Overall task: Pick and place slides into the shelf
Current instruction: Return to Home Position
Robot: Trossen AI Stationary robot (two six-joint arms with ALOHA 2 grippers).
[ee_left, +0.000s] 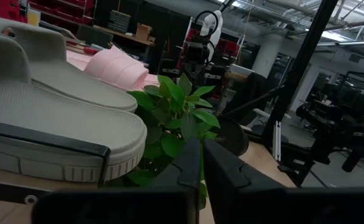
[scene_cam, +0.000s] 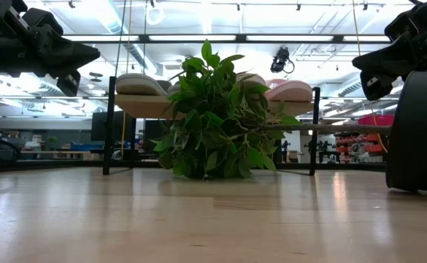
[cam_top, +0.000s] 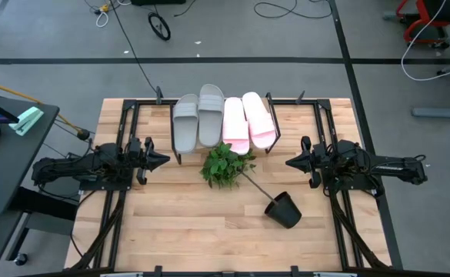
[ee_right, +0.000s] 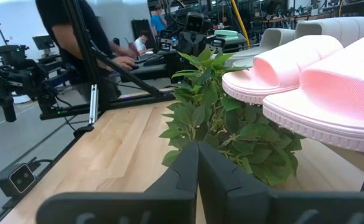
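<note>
Judging from the loaded shelf, I take the placing as done and the step in hand as parking both arms. All four slides lie side by side on its plank at the far middle of the tabletop, the grey pair on the left, the pink pair on the right. My left hand is raised at the left side, my right hand at the right side, each pointing inward, fingers pressed together and holding nothing, well apart from the slides. The next move should call only for settling the arms at rest without brushing the leafy plant, toppled just in front of the shelf, its black pot on its side. Surface: pale wooden planks, black rails along both sides. Room: grey floor with dark tape lines and loose cables; benches and a person in dark clothes beyond
</note>
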